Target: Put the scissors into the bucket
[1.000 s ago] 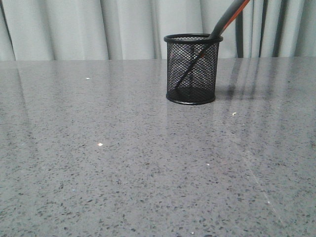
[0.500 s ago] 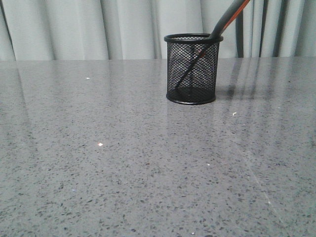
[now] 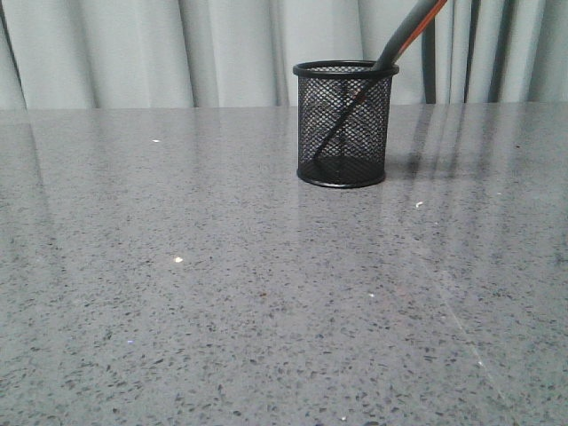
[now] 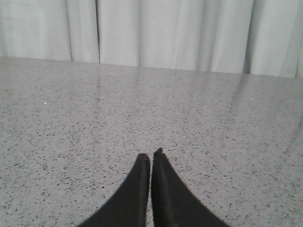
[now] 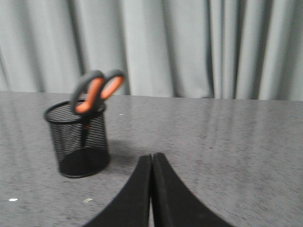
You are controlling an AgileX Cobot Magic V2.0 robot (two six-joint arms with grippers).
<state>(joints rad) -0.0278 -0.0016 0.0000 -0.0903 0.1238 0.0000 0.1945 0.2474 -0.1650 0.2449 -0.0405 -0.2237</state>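
Scissors (image 5: 96,91) — orange-lined loops — lean inside round black mesh bucket (image 5: 79,142).

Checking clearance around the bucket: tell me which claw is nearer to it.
Right. The right claw has the bucket close in its wrist view; the left claw sees only bare table.

Scissors (image 5: 96,91) upright in bucket (image 5: 78,140)

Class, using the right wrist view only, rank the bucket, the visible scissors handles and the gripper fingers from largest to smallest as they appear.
1. Right gripper fingers, though nearness to the camera enlarges them
2. Bucket
3. Scissors handles
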